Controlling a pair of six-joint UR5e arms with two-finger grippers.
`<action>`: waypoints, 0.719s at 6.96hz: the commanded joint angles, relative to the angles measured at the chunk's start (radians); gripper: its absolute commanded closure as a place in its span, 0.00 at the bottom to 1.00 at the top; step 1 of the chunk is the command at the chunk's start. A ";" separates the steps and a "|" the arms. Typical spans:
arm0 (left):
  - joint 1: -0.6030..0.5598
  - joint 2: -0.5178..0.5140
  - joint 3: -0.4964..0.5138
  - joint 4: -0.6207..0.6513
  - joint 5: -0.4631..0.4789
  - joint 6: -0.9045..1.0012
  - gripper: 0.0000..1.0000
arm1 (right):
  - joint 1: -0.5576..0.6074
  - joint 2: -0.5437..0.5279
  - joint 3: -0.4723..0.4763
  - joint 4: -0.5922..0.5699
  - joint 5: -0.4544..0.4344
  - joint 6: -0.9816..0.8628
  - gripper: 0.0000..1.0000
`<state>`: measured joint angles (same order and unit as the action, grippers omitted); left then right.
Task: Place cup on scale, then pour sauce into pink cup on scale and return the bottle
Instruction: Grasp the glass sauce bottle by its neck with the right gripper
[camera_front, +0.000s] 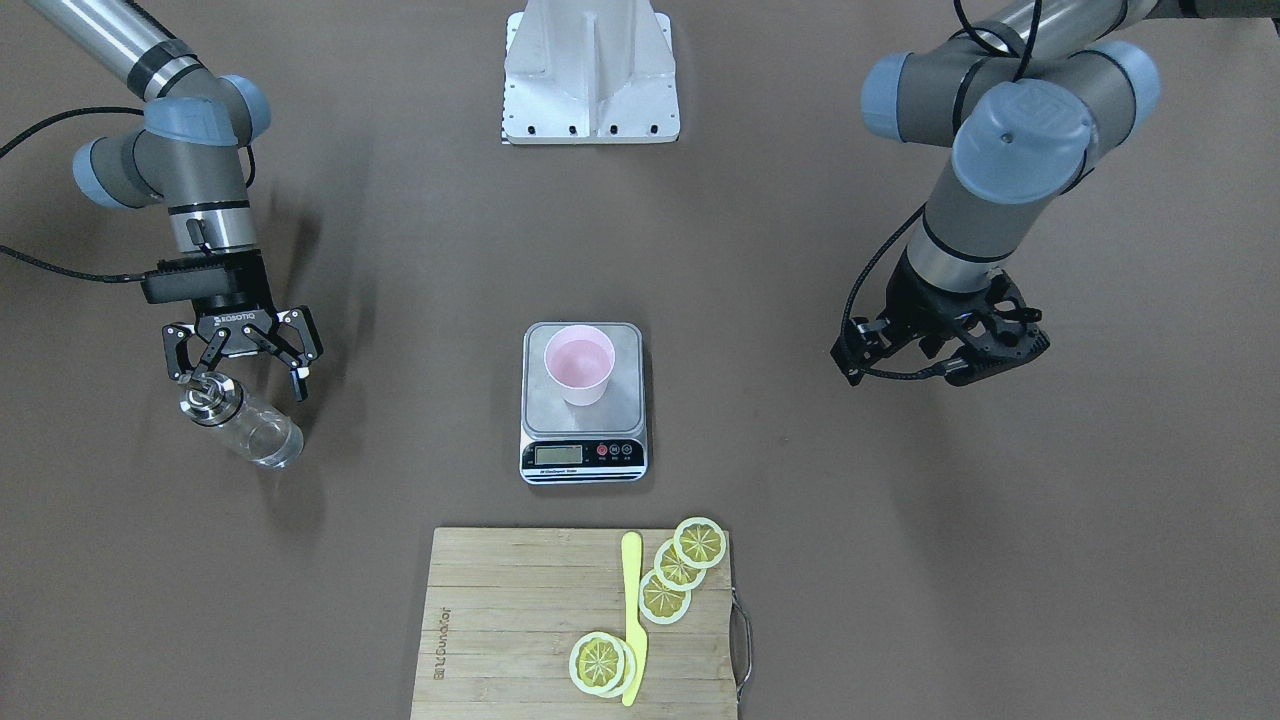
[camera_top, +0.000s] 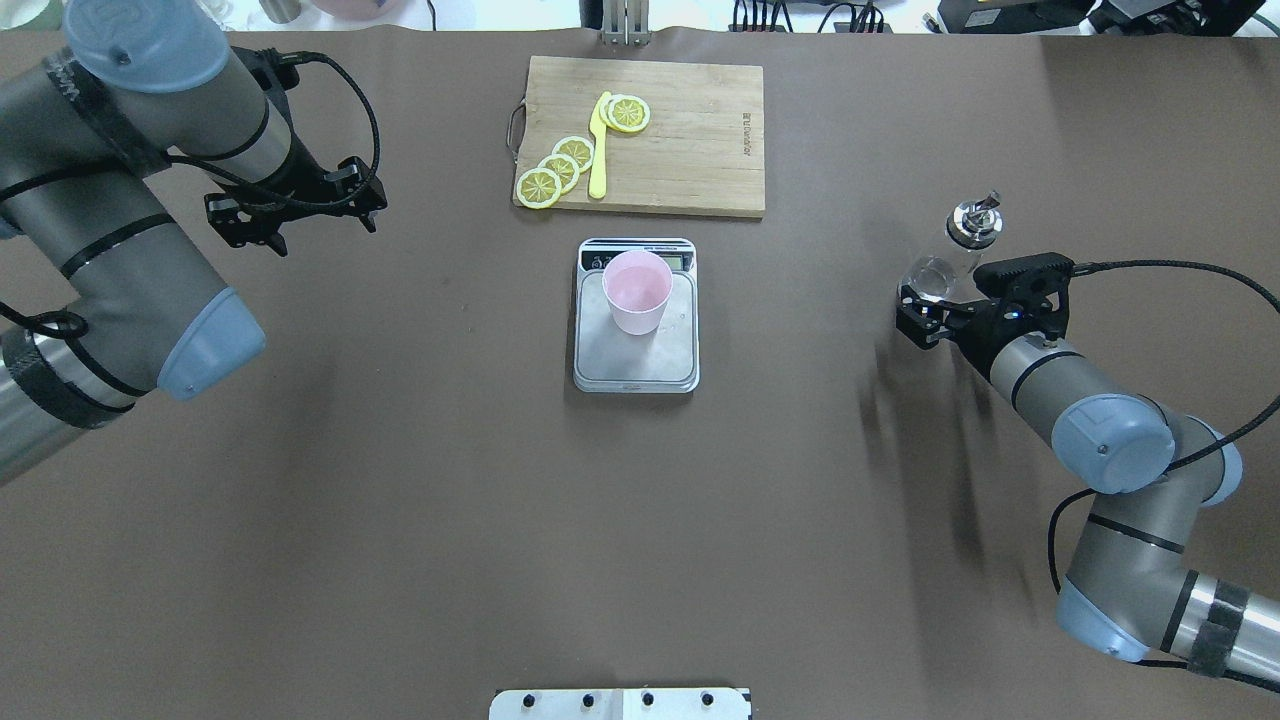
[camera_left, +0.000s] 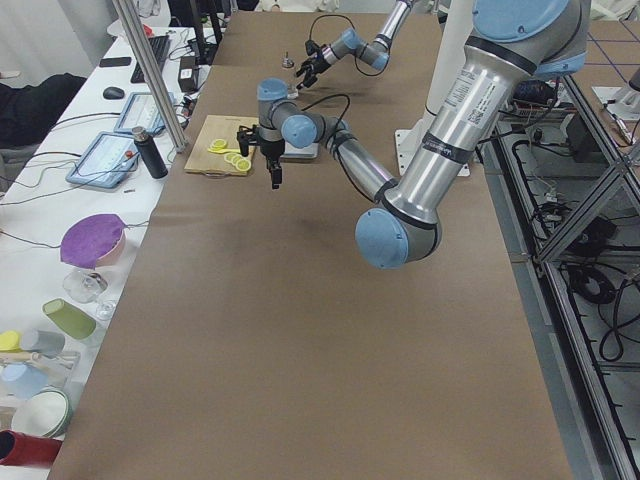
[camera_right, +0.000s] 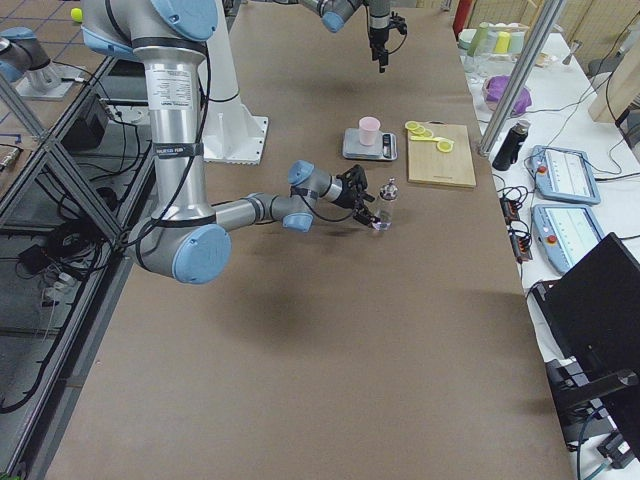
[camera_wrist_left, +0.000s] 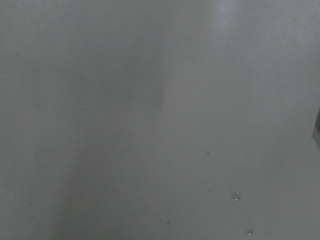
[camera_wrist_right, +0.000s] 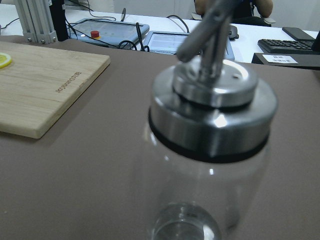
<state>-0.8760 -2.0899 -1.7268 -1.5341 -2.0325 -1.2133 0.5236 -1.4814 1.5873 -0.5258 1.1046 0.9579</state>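
The pale pink cup (camera_front: 579, 362) stands upright on the steel platform of the scale (camera_front: 583, 425) at the table's middle; both also show in the overhead view, the cup (camera_top: 637, 290) on the scale (camera_top: 640, 360). The clear glass bottle (camera_front: 255, 428) with its metal pourer cap stands on the table at my right side. My right gripper (camera_front: 240, 385) is open, its fingers spread on either side of the bottle's upper part without closing on it. The right wrist view shows the bottle (camera_wrist_right: 210, 150) very close. My left gripper (camera_front: 945, 360) hangs open and empty above bare table, far from the scale.
A bamboo cutting board (camera_front: 520, 620) with several lemon slices (camera_front: 680, 570) and a yellow knife (camera_front: 632, 620) lies past the scale, on the operators' side. The white robot base plate (camera_front: 590, 70) is at the robot's edge. Brown table surface surrounds the scale.
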 joint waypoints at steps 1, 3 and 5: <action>0.000 0.001 0.003 -0.001 0.002 0.000 0.01 | 0.015 0.015 -0.018 0.010 0.000 -0.028 0.00; 0.000 -0.002 0.009 -0.001 0.002 0.000 0.01 | 0.033 0.013 -0.032 0.010 0.003 -0.051 0.00; 0.000 -0.002 0.007 -0.001 0.002 -0.002 0.01 | 0.041 0.016 -0.032 0.010 0.003 -0.050 0.00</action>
<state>-0.8759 -2.0920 -1.7197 -1.5355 -2.0310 -1.2144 0.5581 -1.4659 1.5568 -0.5155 1.1073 0.9089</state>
